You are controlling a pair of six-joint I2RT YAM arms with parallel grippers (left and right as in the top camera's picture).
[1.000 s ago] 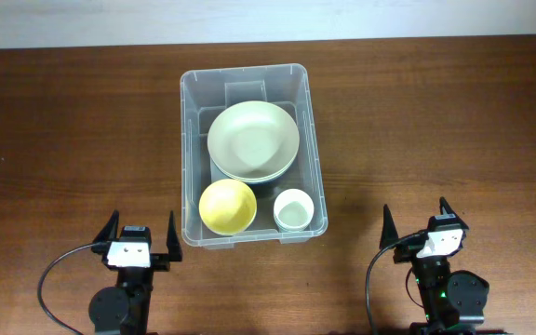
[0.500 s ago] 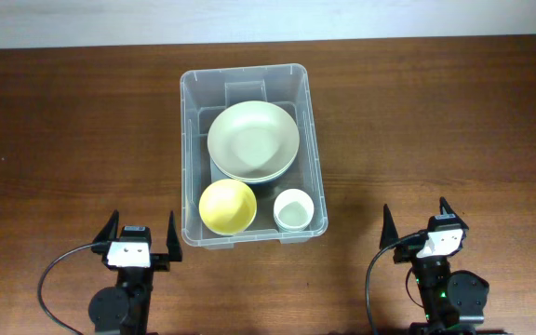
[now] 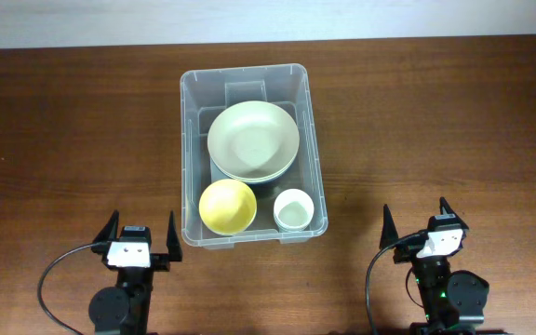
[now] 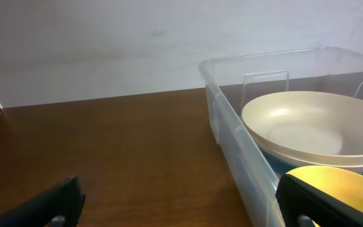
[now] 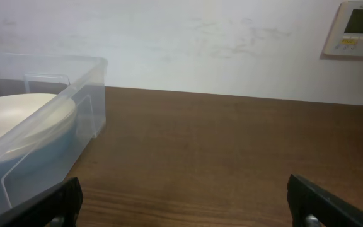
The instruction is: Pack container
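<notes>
Clear container [image 3: 190,158] at mid-bench [image 3: 63,130], long side running away from the arms. Holds a wide pale-green bowl [image 3: 252,140] at the far part, stacked on a bluish dish [image 4: 271,156] mostly hidden beneath. Nearer, side by side: yellow bowl [image 3: 227,206] left, small white bowl [image 3: 293,208] right. Left hand [image 3: 141,221] just off the near-left corner, apart from it, fingers spread, grasping nothing. Right hand [image 3: 414,210] well off to the right, likewise spread and bare. In wrist views, fingertips visible above the lower edge.
</notes>
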